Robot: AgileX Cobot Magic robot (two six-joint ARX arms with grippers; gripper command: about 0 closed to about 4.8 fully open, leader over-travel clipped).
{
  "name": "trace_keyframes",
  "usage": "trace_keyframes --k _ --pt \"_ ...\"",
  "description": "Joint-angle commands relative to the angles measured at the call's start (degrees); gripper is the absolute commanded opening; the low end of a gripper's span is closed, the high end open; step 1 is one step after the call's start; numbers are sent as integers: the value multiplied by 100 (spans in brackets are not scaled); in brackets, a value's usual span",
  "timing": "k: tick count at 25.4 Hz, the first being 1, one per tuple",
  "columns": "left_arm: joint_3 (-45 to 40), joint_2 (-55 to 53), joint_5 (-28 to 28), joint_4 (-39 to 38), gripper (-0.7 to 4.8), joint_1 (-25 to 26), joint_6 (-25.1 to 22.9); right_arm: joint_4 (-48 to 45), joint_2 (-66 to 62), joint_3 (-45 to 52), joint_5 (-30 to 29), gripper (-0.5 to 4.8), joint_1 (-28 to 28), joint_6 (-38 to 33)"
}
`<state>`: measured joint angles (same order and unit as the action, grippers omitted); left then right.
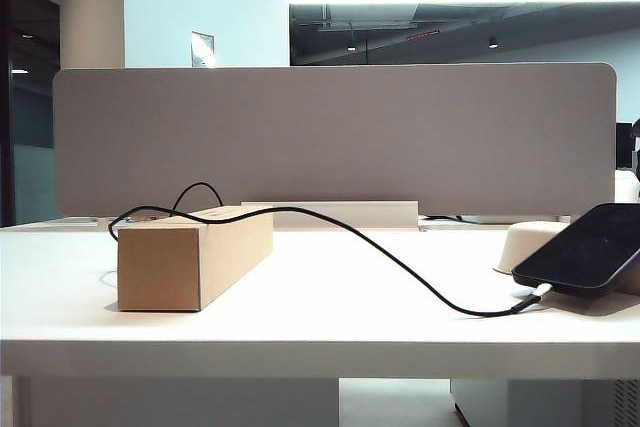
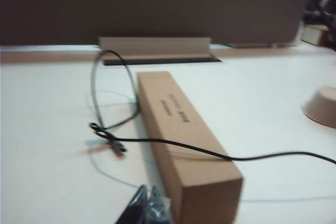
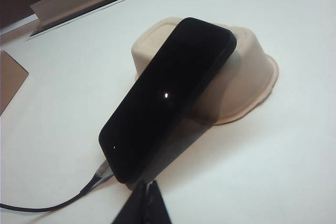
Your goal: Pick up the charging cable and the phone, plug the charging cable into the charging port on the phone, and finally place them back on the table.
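Note:
The black phone (image 1: 580, 252) (image 3: 168, 98) leans tilted on an upturned off-white tray (image 1: 530, 242) (image 3: 247, 87) at the right of the table (image 1: 320, 332). The charging cable (image 1: 350, 232) (image 2: 210, 153) (image 3: 47, 205) runs from behind the cardboard box across the table, and its silver plug (image 1: 537, 294) (image 3: 102, 170) sits in the phone's low short edge, covering the charging port. My right gripper (image 3: 149, 183) is shut and empty, just short of that low edge. My left gripper (image 2: 148, 187) is shut and empty beside the box's near end. Neither gripper shows in the exterior view.
A long cardboard box (image 1: 190, 257) (image 2: 184, 135) lies at the left of the table, with the cable looped and knotted beside it (image 2: 107, 137). A grey divider panel (image 1: 330, 137) closes the back, with a white rail (image 1: 330, 214) at its foot.

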<state>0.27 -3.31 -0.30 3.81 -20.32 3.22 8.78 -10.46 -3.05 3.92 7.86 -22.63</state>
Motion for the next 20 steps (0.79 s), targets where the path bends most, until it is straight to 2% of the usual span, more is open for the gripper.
trace_keyframes --k 1,6,16,20 --pt "17 291 -208 -192 -6 0 -223 -87 -4 0 50 -5 -7 20" --pt "17 308 -553 -155 -6 4 -262 -81 -9 0 153 -5 -7 17" --pt "15 308 -581 354 -6 7 -509 7 -7 0 157 -5 -7 17" --pt "15 308 -654 337 -6 7 -621 17 -7 0 157 -5 -7 17"
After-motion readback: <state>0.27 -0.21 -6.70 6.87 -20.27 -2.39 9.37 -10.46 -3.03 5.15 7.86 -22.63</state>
